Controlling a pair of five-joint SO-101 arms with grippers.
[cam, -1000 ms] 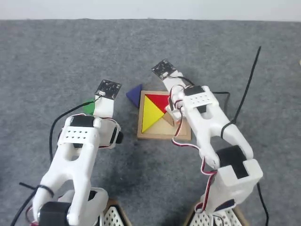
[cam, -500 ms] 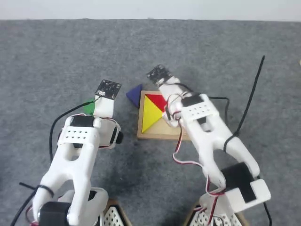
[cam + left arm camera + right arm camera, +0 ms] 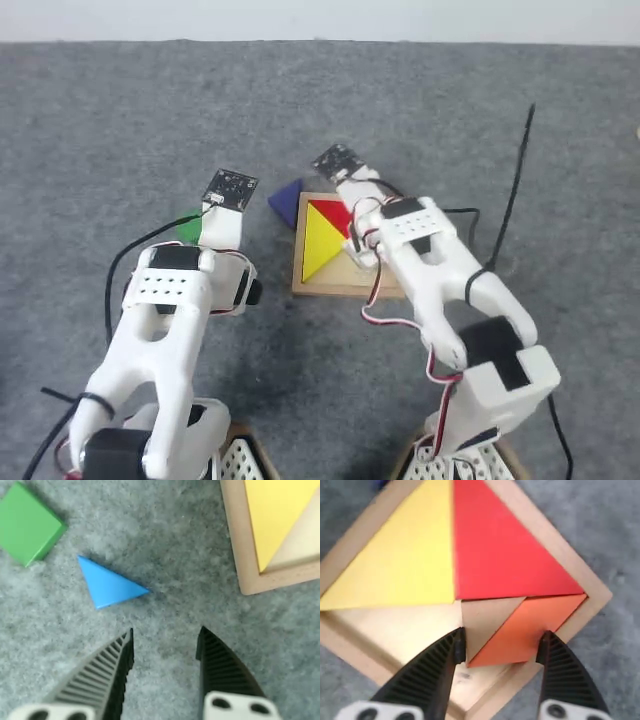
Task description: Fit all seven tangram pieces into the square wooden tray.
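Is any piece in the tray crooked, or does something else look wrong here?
Nothing stands out. The yellow triangle, red triangle and orange piece lie flat in the tray, none tilted. The green square and blue triangle simply wait on the mat.

The desk (image 3: 120, 120) has a grey, felt-like top. Directly on it lie the square wooden tray (image 3: 340, 288), a dark blue piece (image 3: 287, 200) just beside the tray's far corner, a green square piece (image 3: 27, 522), a light blue triangle (image 3: 107, 584) — between the green piece and the tray — and a black cable (image 3: 515, 190).
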